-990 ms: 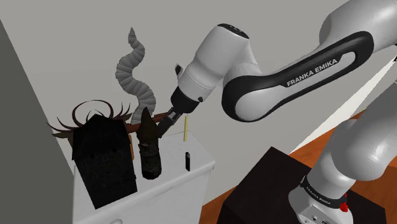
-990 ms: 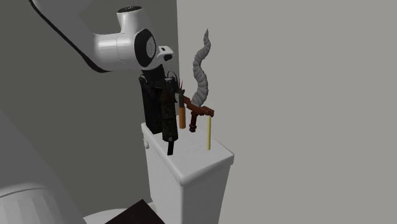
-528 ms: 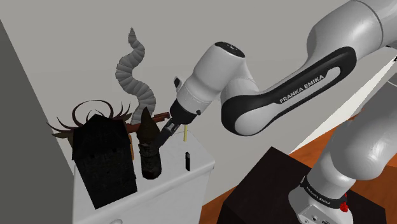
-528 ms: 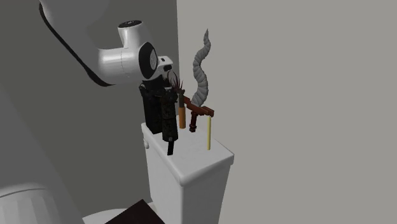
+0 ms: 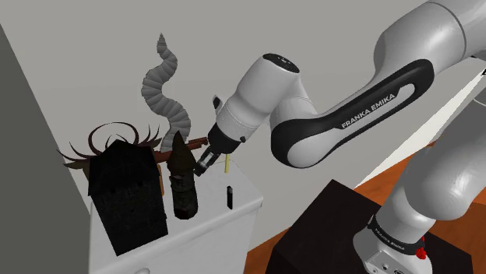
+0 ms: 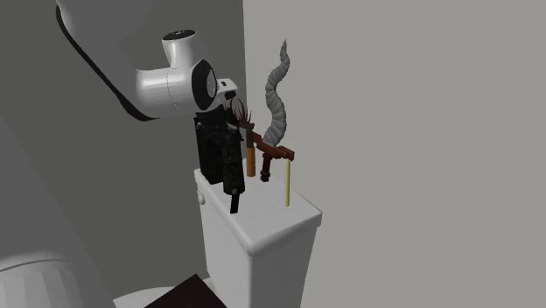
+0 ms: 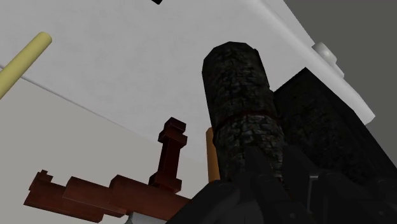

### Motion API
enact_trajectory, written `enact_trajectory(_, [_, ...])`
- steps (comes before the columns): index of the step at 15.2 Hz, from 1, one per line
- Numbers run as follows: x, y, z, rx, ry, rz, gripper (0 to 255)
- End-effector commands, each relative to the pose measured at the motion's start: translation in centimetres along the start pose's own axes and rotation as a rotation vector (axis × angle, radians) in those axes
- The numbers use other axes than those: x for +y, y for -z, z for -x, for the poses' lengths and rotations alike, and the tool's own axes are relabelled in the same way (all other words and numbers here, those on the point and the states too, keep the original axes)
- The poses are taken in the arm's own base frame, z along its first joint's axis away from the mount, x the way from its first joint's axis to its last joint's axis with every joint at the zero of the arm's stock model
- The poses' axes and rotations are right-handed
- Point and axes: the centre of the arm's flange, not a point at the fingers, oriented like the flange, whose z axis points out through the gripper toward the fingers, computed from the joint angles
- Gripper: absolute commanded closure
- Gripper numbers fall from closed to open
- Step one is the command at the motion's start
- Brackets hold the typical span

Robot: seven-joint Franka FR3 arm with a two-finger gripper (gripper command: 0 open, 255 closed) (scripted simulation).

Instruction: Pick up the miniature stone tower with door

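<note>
The miniature stone tower [image 5: 184, 193] stands upright on the white tank top [image 5: 220, 220], a dark rough-stone cylinder with a pointed dark roof. My black gripper [image 5: 201, 164] comes in slanting from the shoulder view's right and is at the roof, just above the stone shaft. In the wrist view the tower [image 7: 238, 89] runs straight out from my gripper [image 7: 264, 183], whose fingers are shut around the roof end. In the second exterior view the gripper [image 6: 229, 131] is above the dark cluster of things on the tank.
A tall black house [image 5: 128, 194] stands close beside the tower. Behind them rise a grey ribbed horn [image 5: 165, 86] and a red-brown blocky piece [image 7: 114, 194]. A yellow stick [image 6: 287, 184] and a small black stick [image 5: 230, 196] stand nearer the tank's edge. A wall backs the tank.
The arm has come down and toward the shoulder view's left onto the tower's roof. The fingers, apart earlier, have closed on it. The tower has not moved.
</note>
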Motion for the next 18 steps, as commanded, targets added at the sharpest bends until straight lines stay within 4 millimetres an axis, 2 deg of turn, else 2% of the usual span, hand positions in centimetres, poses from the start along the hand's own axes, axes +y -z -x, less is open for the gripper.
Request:
enact_trajectory(1, [0.0,0.0,0.0,-0.001,0.0,0.0,255])
enact_trajectory(3, [0.0,0.0,0.0,-0.001,0.0,0.0,255])
enact_trajectory(18, [-0.2,6.9,-3.8,-0.001,0.0,0.0,255])
